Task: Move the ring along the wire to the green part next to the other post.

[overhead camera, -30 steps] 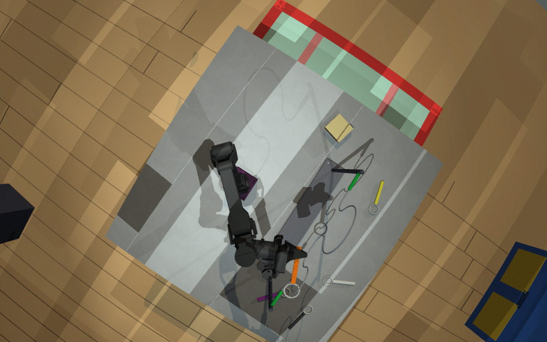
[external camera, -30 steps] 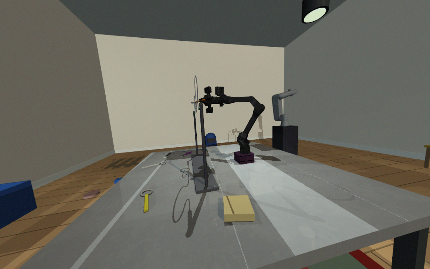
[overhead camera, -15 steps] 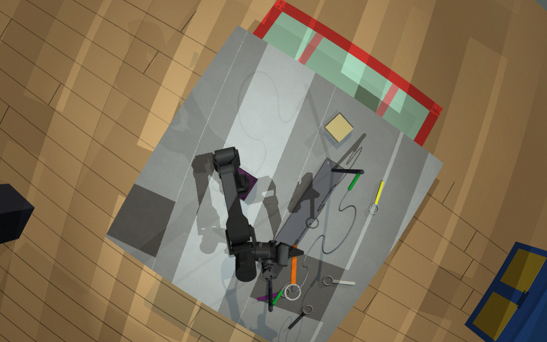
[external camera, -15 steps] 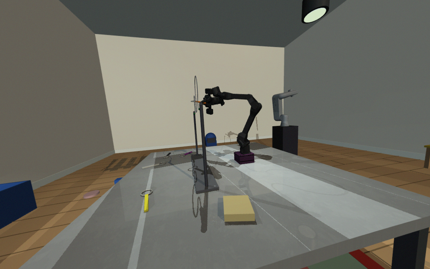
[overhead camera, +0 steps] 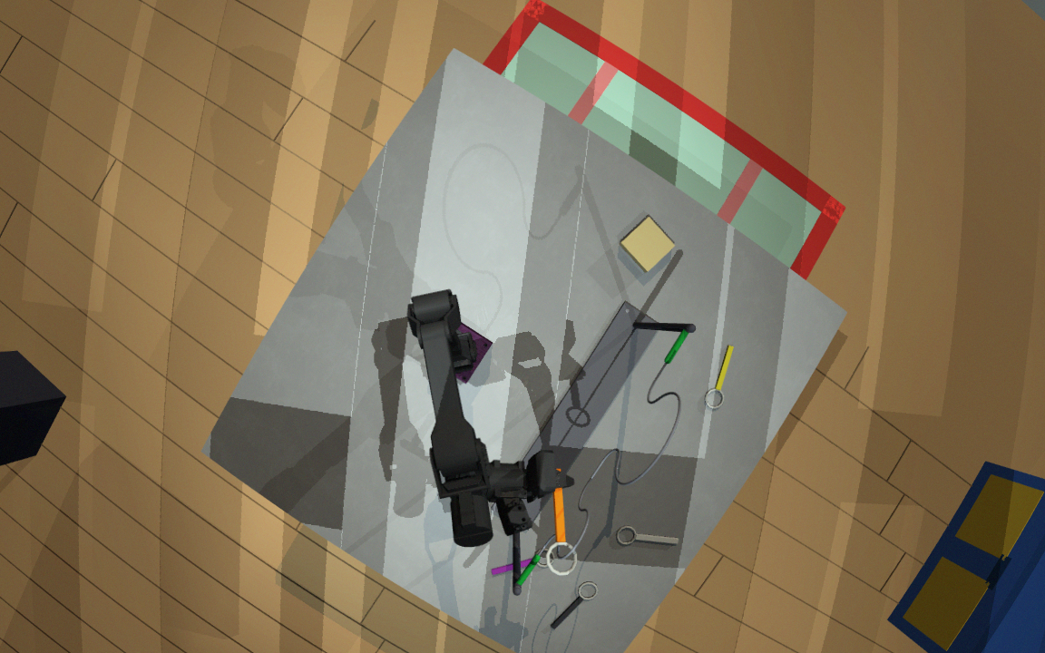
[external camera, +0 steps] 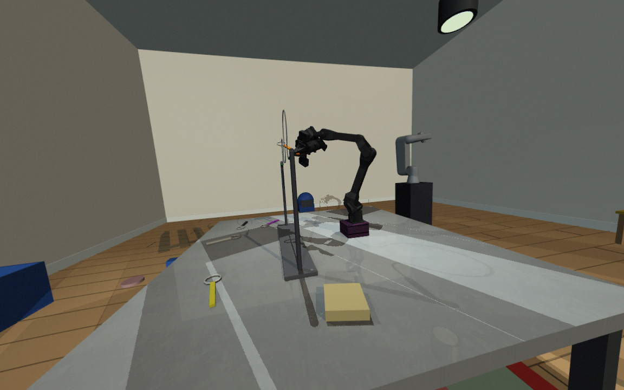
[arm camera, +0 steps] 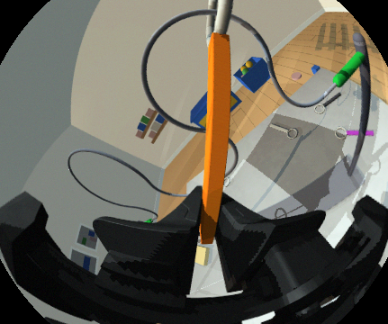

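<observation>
My gripper [overhead camera: 563, 481] [arm camera: 204, 191] is shut on the orange handle [overhead camera: 560, 515] [arm camera: 218, 117], near its rear end. The ring [overhead camera: 547, 559] [arm camera: 223, 17] points away from the fingers; the grey wire [overhead camera: 678, 414] [external camera: 284, 111] [arm camera: 144, 67] appears to run through it. Any contact is too small to tell. The ring is on the grey stretch, near the green part [overhead camera: 530, 569] [arm camera: 348, 68] at the lower post [overhead camera: 516, 556] [arm camera: 365, 112] of the overhead view. The other green part [overhead camera: 676, 346] is by the upper post [overhead camera: 662, 326] [external camera: 296, 213]. The wire rises in a tall loop between them.
Loose rings with a yellow handle [overhead camera: 723, 367] [external camera: 212, 294], a magenta handle [overhead camera: 506, 569] [arm camera: 360, 133], a black handle [overhead camera: 567, 611] and a pale handle [overhead camera: 658, 540] lie on the table. A yellow block [overhead camera: 647, 243] [external camera: 345, 300] lies beyond the upper post.
</observation>
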You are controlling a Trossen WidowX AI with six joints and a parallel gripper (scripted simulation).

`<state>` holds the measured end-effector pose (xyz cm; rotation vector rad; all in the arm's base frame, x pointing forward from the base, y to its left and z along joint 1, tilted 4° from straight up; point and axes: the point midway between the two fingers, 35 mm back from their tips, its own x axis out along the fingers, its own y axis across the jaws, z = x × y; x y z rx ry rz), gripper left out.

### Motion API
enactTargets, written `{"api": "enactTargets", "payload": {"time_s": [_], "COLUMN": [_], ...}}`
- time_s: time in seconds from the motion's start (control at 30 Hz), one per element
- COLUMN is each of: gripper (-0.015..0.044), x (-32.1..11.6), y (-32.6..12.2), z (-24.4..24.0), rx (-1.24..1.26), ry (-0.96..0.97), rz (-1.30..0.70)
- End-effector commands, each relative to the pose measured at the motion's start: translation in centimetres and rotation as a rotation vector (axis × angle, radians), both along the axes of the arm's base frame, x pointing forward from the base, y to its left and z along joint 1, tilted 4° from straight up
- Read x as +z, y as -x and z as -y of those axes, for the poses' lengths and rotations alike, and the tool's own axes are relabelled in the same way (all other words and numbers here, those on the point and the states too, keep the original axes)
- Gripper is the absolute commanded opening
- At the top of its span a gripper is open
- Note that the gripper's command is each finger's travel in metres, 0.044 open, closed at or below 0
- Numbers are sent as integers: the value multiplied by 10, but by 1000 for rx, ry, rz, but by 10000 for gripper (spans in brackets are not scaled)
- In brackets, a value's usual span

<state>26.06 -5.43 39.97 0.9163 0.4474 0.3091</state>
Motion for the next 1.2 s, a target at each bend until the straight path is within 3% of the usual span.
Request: {"api": "enactTargets", "payload": {"time_s": [0.0, 1.17], "gripper": [-150, -150], "x": [-4, -26], "y": [-1, -4], "z": [3, 45], "rx": [-6, -87], "ry": [94, 911], "rz": [3, 39]}}
